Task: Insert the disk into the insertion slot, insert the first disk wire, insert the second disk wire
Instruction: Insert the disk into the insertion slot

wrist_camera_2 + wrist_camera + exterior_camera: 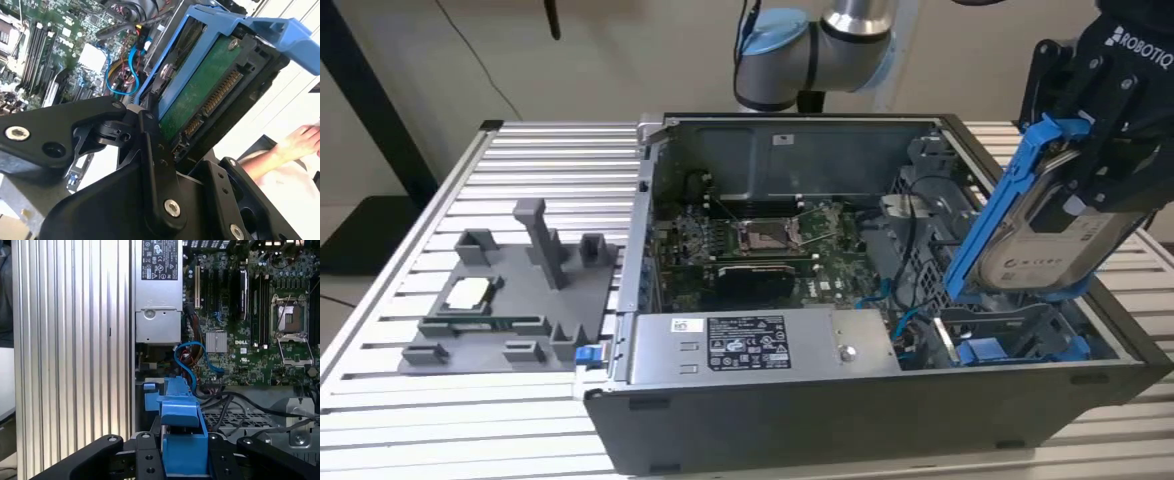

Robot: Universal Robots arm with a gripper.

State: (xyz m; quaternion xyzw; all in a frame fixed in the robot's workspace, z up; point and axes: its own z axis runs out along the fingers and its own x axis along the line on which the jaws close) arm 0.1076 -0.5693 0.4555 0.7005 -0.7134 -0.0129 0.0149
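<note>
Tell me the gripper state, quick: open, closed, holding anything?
Gripper: fingers closed on the disk, which is tilted above the insertion slot and not yet in it.

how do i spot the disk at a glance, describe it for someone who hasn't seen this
Find the open computer case on the slatted table. Over its corner at the exterior view's right, the black end effector holds the disk tilted. It is the flat silver drive with a white label in a bright blue frame, unlike the grey power supply lying in the case.
</note>
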